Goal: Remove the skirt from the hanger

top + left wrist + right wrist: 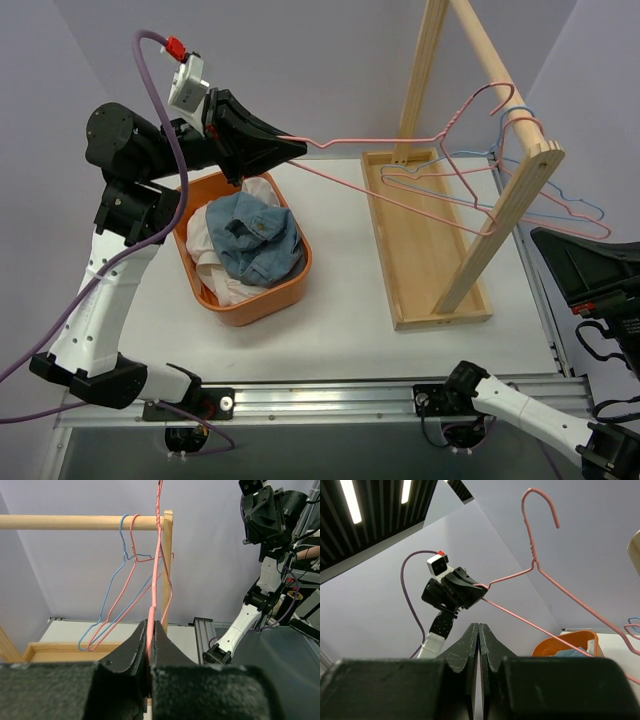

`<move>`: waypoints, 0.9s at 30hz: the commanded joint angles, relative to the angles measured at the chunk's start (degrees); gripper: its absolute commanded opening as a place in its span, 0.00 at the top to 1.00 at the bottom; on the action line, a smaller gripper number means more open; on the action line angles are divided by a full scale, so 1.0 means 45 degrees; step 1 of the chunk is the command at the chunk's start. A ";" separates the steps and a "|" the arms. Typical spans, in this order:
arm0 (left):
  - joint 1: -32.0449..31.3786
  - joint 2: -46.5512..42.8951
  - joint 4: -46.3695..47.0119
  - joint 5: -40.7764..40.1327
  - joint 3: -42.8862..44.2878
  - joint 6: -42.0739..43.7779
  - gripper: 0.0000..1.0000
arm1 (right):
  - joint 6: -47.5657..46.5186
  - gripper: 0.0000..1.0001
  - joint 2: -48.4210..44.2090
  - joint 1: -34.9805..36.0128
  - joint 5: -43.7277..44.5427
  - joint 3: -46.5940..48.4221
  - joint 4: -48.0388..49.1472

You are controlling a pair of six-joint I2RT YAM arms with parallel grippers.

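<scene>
Seen from above, the left gripper (298,148), at ten o'clock over the table, is pinching one shoulder of a bare pink wire hanger (534,550). The hanger's hook reaches toward the wooden rail (487,60) at two o'clock. The denim skirt (255,240) lies crumpled in the orange basket (255,312) at nine o'clock, on top of white cloth (so it looks already off). The right gripper (478,630), out at four o'clock, is pressed together on nothing. What seems left is parking the hanger: keep the pinch firm so the thin wire cannot swivel, carry the hook above the rail, then lower it on before letting go.
</scene>
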 commanded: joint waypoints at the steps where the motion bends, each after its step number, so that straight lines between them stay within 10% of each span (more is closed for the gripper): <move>1: -0.0014 0.0139 -0.1740 -0.0438 0.1259 0.1713 0.98 | -0.0069 1.00 -0.0145 -0.0020 -0.0004 -0.0112 0.0578; 11: 0.0142 0.0472 -0.5086 -0.0574 0.2573 0.4080 0.98 | 0.0028 1.00 -0.0380 -0.0020 0.0153 -0.0424 0.0538; 27: -0.0169 0.1778 0.2237 0.0539 0.1206 -0.1250 0.98 | 0.0243 1.00 -0.0360 -0.0040 0.0075 -0.0522 0.0694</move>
